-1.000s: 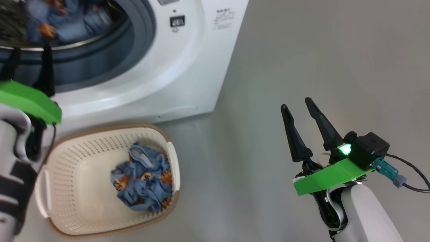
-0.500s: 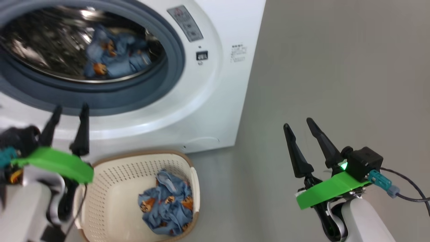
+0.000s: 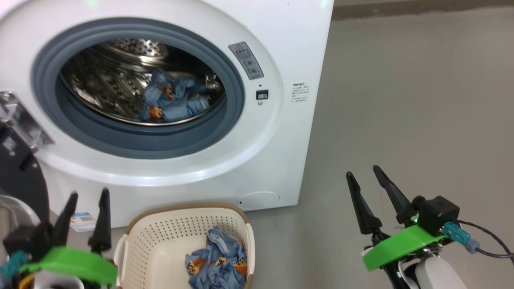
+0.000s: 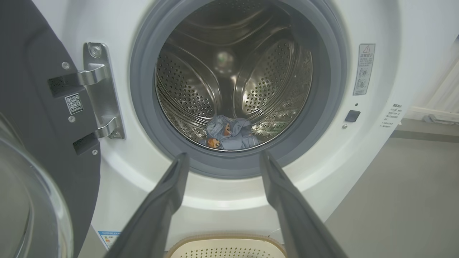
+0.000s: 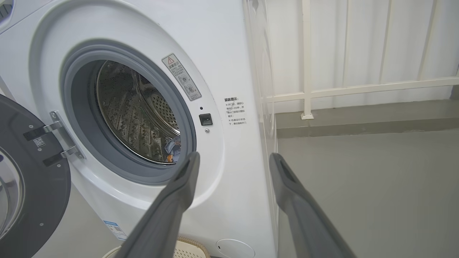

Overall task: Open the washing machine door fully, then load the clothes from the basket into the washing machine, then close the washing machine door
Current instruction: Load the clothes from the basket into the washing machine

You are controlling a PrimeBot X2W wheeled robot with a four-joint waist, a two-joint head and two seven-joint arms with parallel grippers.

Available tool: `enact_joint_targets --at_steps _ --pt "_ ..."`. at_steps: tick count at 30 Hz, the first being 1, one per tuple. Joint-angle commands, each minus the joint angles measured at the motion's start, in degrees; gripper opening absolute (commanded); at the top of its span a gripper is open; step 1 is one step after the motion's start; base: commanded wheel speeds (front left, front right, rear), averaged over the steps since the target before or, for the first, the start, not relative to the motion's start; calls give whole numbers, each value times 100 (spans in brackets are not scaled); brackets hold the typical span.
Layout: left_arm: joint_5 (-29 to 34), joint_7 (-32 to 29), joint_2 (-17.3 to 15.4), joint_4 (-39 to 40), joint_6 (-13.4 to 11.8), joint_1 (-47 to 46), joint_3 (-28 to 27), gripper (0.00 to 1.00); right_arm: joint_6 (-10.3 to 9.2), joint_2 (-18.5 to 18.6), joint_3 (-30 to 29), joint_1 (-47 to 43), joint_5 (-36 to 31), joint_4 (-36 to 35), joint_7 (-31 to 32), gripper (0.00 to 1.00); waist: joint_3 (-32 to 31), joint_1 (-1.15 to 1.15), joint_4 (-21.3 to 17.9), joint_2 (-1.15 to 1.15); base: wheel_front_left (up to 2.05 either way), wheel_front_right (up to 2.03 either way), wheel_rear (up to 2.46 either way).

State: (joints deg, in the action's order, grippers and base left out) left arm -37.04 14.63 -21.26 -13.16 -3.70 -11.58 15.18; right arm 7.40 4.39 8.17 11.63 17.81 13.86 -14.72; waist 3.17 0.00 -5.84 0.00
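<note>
- Currently: clothes (image 3: pixel 217 265) in basket (image 3: pixel 160 237); more in drum (image 3: pixel 100 80).
- Handling: likely soft, light, limp; pinch a raised fold.
- Left gripper (image 3: pixel 89 193), right gripper (image 3: pixel 363 171): fingers spread, empty.

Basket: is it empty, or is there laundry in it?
Not empty. The basket holds a crumpled blue garment at its right side; other blue clothes lie in the drum.

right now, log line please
door open | loaded clothes in drum | remaining clothes in basket | left gripper open | right gripper open
</note>
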Motion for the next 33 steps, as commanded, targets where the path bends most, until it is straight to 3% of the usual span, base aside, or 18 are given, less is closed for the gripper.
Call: enact_joint_targets --at_steps 1,11,33 --pt "37 37 -122 211 -52 48 -316 100 9 43 115 -23 33 -120 -28 100 -145 0 85 0 0 0 0" --pt "270 37 130 851 -145 980 -720 100 9 210 66 -230 138 -151 -28 100 -281 0 129 0 0 0 0" --pt "579 37 300 931 -145 1025 -739 100 9 225 -27 -234 80 -177 -28 100 -267 0 153 0 0 0 0"
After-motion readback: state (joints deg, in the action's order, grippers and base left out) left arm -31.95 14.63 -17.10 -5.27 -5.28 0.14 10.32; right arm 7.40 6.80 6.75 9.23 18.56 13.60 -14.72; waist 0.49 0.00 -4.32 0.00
